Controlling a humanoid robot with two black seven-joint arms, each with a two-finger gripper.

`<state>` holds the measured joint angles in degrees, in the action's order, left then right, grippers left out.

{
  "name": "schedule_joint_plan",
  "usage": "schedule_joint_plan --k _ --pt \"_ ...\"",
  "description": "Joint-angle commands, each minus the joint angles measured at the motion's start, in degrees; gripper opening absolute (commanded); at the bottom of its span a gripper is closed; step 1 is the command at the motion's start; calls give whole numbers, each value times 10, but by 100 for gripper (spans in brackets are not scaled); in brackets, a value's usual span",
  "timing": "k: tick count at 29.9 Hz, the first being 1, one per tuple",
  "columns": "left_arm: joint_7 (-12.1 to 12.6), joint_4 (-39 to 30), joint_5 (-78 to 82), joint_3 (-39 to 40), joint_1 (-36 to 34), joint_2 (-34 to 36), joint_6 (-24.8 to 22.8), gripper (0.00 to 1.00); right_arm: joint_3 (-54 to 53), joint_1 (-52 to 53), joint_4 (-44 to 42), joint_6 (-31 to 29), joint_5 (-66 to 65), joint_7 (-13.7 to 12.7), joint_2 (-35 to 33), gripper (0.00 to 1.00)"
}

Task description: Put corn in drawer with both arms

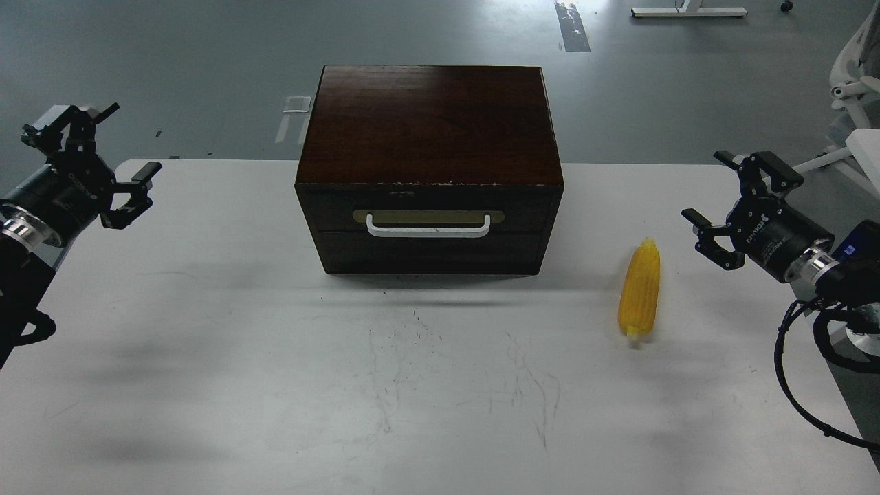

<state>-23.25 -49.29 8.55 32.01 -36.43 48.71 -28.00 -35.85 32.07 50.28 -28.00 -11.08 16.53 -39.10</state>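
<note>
The yellow corn (640, 289) lies on the white table (275, 385), to the right of the cabinet, its tapered end pointing away from me. The dark brown drawer (427, 218) is shut, with its white bar handle (428, 227) on a brass plate facing me. My left gripper (124, 141) is open and empty above the table's far left edge, well left of the cabinet. My right gripper (709, 187) is open and empty, a short way right of the corn and above the table.
The box-shaped cabinet (427, 124) stands at the table's far middle. A white chair (852, 82) and a white block stand off the table's right side. Loose black cables (790, 371) hang from my right arm over the table's right edge. Grey floor lies beyond.
</note>
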Motion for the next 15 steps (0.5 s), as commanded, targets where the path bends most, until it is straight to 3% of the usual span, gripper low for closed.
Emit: schedule_joint_plan --k 1,5,9,11,15 --pt "-16 -25 52 1 -29 25 0 99 0 0 0 0 0 0 0 100" --pt "-47 -128 204 2 -90 70 0 99 0 0 0 0 0 0 -1 100" --pt "-47 -211 340 2 -135 77 0 99 0 1 -1 0 0 0 0 100" --pt "-47 -272 477 2 -169 64 0 99 0 1 -1 0 0 0 1 100" --pt "-47 -327 638 0 -206 15 0 99 0 1 -1 0 0 0 0 100"
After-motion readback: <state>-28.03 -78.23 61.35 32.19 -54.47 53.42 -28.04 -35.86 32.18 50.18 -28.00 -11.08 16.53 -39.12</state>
